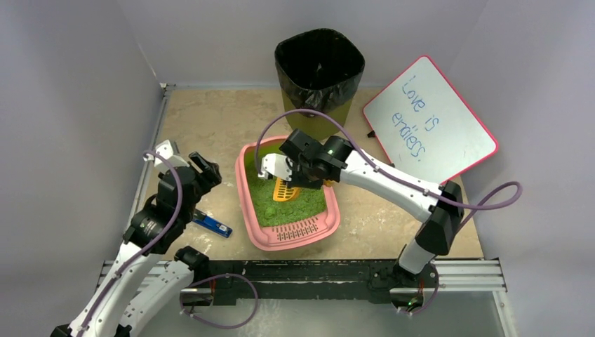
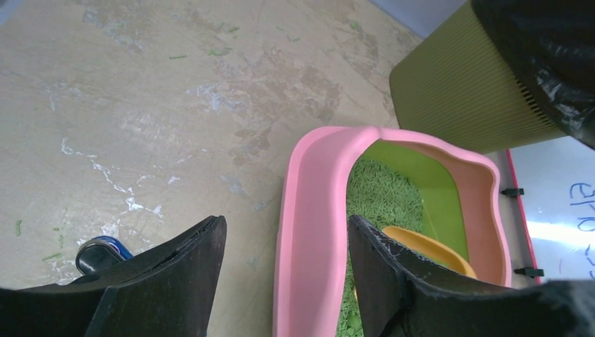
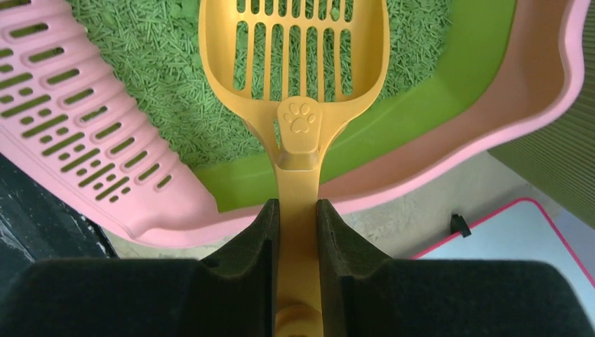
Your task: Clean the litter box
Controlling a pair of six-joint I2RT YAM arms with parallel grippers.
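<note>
The pink litter box (image 1: 302, 235) sits mid-table, holding green litter (image 1: 281, 207), with its slotted grate lip at the near end. My right gripper (image 1: 293, 173) is shut on the handle of an orange slotted scoop (image 1: 286, 191). In the right wrist view the gripper (image 3: 297, 203) pinches the handle, and the scoop (image 3: 299, 123) head lies over the litter (image 3: 161, 91) inside the box (image 3: 505, 119). My left gripper (image 1: 207, 170) is open at the box's left side. In the left wrist view the gripper (image 2: 286, 219) shows the pink rim (image 2: 316, 232) between its spread fingers, which hold nothing.
An olive bin with a black bag (image 1: 319, 70) stands just behind the box. A pink-framed whiteboard (image 1: 428, 119) leans at the back right. A small blue object (image 1: 212, 225) lies on the table left of the box. Grey walls close in on both sides.
</note>
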